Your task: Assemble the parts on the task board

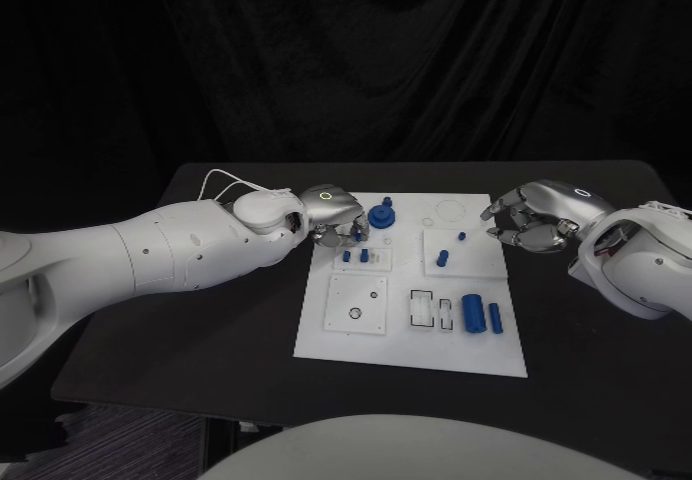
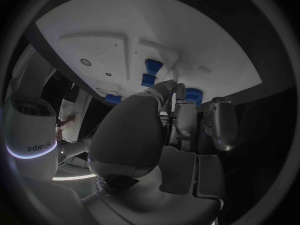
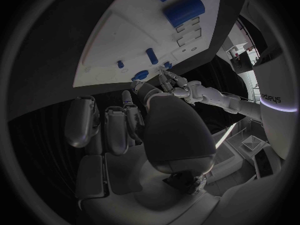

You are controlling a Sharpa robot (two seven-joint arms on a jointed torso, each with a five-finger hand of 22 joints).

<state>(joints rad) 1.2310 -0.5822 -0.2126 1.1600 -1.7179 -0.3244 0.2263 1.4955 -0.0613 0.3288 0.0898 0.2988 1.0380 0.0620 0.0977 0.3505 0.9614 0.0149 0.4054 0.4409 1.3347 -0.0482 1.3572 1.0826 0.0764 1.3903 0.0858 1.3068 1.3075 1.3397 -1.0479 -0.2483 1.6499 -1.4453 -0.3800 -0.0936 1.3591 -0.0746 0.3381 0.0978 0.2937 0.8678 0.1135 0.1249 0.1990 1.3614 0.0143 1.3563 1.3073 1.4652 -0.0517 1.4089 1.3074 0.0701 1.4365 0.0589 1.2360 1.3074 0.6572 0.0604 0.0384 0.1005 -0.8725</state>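
1. Black table [image 1: 202,300], carrying a white board [image 1: 368,335] at its middle.
2. Left hand [image 1: 332,215] over the board's far left corner, fingers curled, likely holding a small blue part.
3. Right hand [image 1: 534,220] at the board's far right edge, curled, empty.
4. Blue parts: 2 cylinders [image 1: 482,315] near right, 1 knob [image 1: 382,214] far left.

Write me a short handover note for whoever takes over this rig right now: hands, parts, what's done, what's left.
Left hand: over the task board's far left corner, fingers curled beside the round blue part; it likely grips a small blue part.
Right hand: at the board's far right edge, fingers curled, nothing seen in it.
Two blue cylinders lie at the near right; small blue pegs stand mid-board.
Left: several slots look unfilled; assembly unfinished.
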